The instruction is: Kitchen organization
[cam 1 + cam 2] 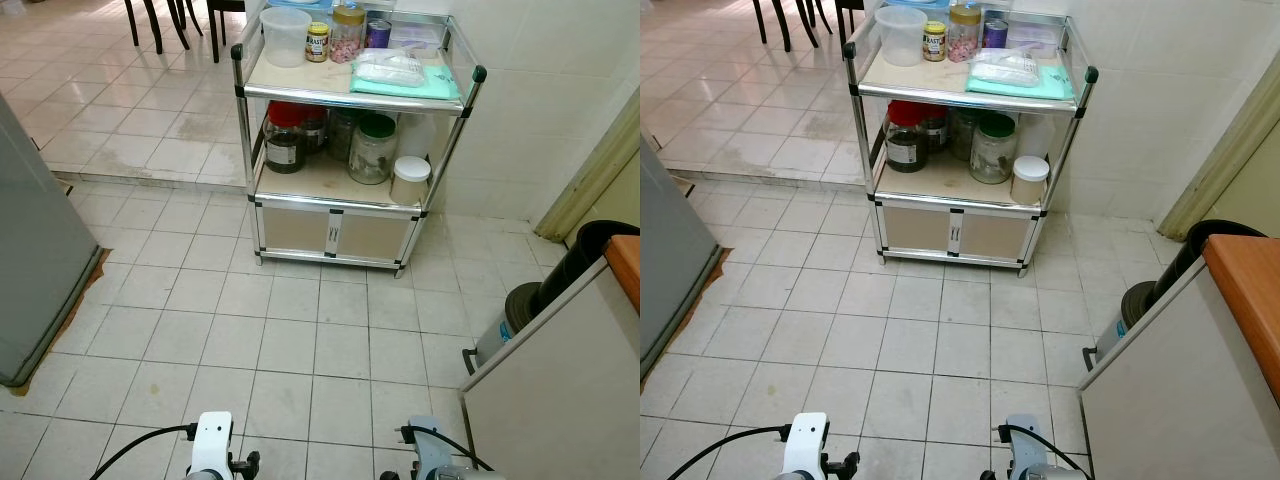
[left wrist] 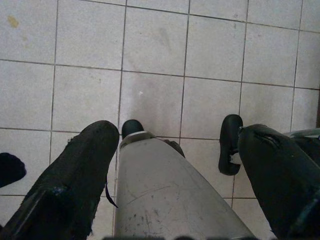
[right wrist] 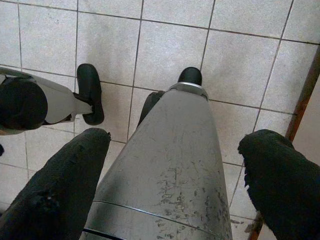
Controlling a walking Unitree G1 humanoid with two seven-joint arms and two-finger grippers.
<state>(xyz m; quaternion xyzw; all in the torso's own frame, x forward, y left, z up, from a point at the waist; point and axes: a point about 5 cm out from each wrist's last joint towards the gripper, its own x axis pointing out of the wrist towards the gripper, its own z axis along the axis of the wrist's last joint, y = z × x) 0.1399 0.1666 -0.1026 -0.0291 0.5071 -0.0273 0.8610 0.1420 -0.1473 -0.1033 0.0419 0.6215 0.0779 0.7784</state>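
A metal shelf cart (image 1: 252, 92) stands ahead against the white tiled wall. Its top holds a clear plastic tub (image 1: 286, 35), a yellow-labelled jar (image 1: 317, 42), a jar of pink bits (image 1: 347, 35), a purple can (image 1: 378, 33) and a plastic bag (image 1: 390, 68) on a green cloth. The middle shelf carries a red-lidded dark jar (image 1: 285, 138), a green-lidded glass jar (image 1: 372, 150) and a white tub (image 1: 410, 180). Both arms hang low by my legs. My left gripper (image 2: 175, 135) and right gripper (image 3: 177, 140) are open and empty above the floor tiles.
A grey fridge (image 1: 30, 260) stands at the left. A counter with an orange top (image 1: 625, 270) and a dark bin (image 1: 520, 305) are at the right. Chair legs (image 1: 170, 25) show beyond a low step. Bare tiled floor lies between me and the cart.
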